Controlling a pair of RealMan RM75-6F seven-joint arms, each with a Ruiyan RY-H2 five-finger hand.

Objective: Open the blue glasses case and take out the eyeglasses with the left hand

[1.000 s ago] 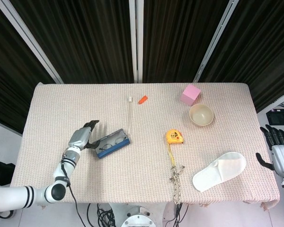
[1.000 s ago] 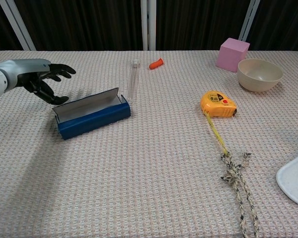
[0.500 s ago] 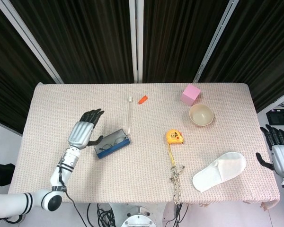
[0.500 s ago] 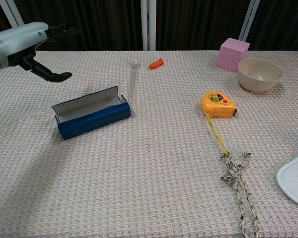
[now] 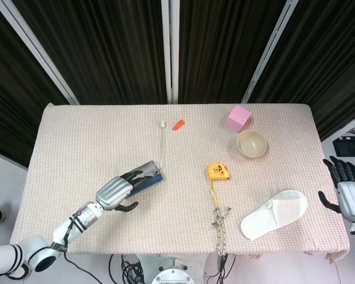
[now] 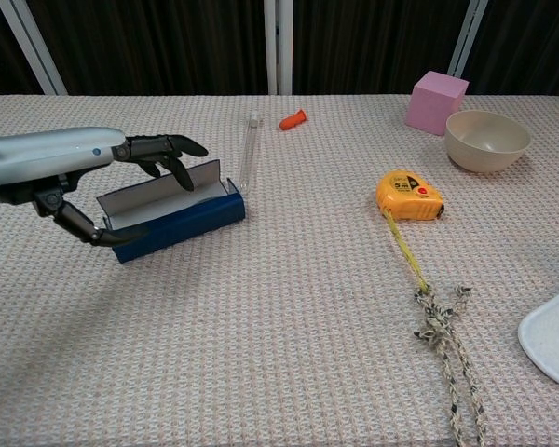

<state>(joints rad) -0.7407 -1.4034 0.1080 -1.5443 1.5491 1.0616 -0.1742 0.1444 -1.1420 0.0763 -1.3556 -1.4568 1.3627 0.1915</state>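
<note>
The blue glasses case [image 6: 182, 219] lies open on the left of the table, its grey lid [image 6: 158, 192] standing up behind the tray. From the head view only its right end [image 5: 155, 175] shows past my hand. My left hand [image 5: 119, 191] [image 6: 65, 172] hovers over the case with fingers spread above the open tray and thumb hanging in front of the blue wall; it holds nothing. The eyeglasses are hidden under the hand. My right hand [image 5: 345, 190] stays off the table's right edge, fingers apart and empty.
A clear tube [image 5: 162, 144] lies just right of the case, an orange cap [image 5: 178, 125] beyond it. A yellow tape measure [image 5: 218, 171] with a knotted rope [image 5: 219, 216], a beige bowl [image 5: 251, 143], a pink block [image 5: 238, 118] and a white slipper [image 5: 275, 213] occupy the right half.
My left hand rose from behind the case lid, then swung forward and down, now reaching over the open case from its front left. The case and right hand stayed still.
</note>
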